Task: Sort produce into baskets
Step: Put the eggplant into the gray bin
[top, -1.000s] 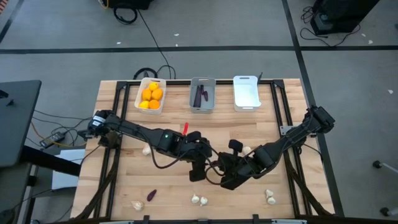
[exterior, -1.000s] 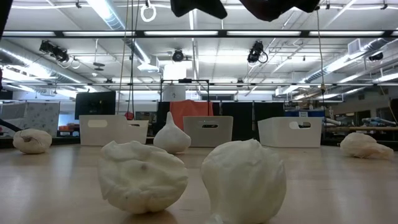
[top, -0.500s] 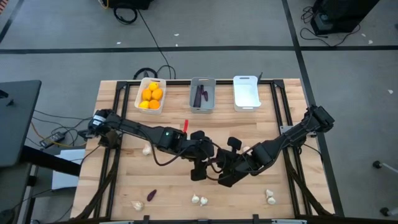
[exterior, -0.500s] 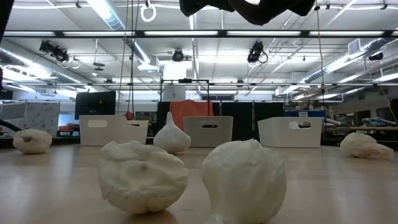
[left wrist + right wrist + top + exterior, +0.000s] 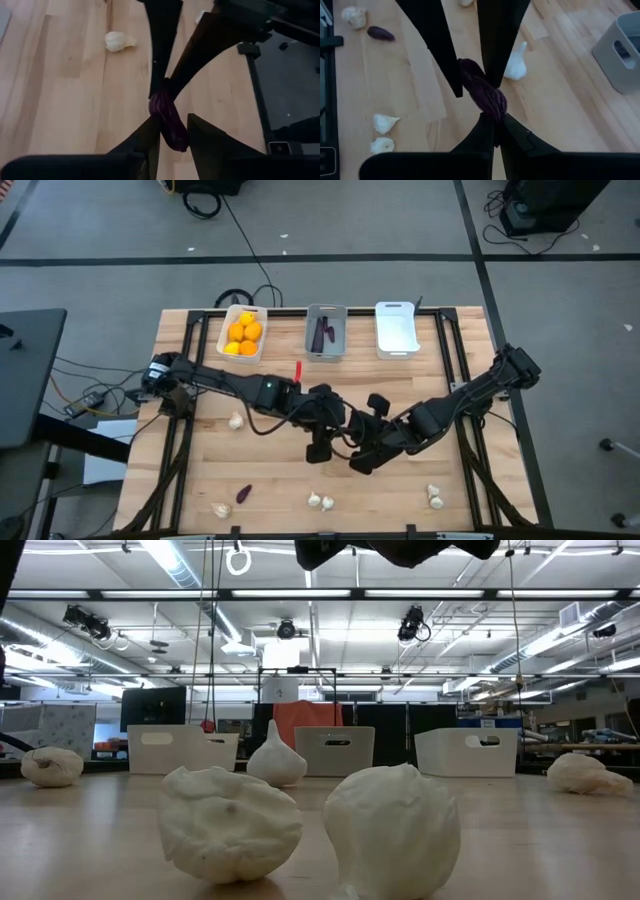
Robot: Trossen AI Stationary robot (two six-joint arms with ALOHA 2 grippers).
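A dark purple elongated piece [image 5: 167, 120] hangs above the table's middle between my two grippers, which meet tip to tip. My left gripper [image 5: 172, 125] comes from the left and is closing on one end. My right gripper [image 5: 496, 122] comes from the right and is shut on the other end. At the far edge stand a white basket of orange fruits [image 5: 243, 333], a grey basket with purple pieces [image 5: 325, 332] and a white basket [image 5: 396, 328]. The high view hides the held piece under the grippers [image 5: 345, 435]. My left gripper is closing on one end of the purple piece [image 5: 175, 137] with its two fingers, coming from the table's left side. The piece is lifted clear of the table. My right gripper pinches the opposite end [image 5: 495, 111] between its two fingers, coming from the table's right side. The piece spans the two grippers, clear of the table.
Garlic bulbs lie loose on the table: one at the left [image 5: 236, 420], several along the near edge [image 5: 320, 501] [image 5: 435, 497] [image 5: 220, 509], two close to the low camera [image 5: 230, 823]. Another purple piece [image 5: 243, 494] lies near left. A red item [image 5: 297, 370] sticks up from the left arm.
Both grippers, joined at the purple piece, have risen together and drifted a little toward the far edge. In the low view they have moved up and nearly out of the picture's top.
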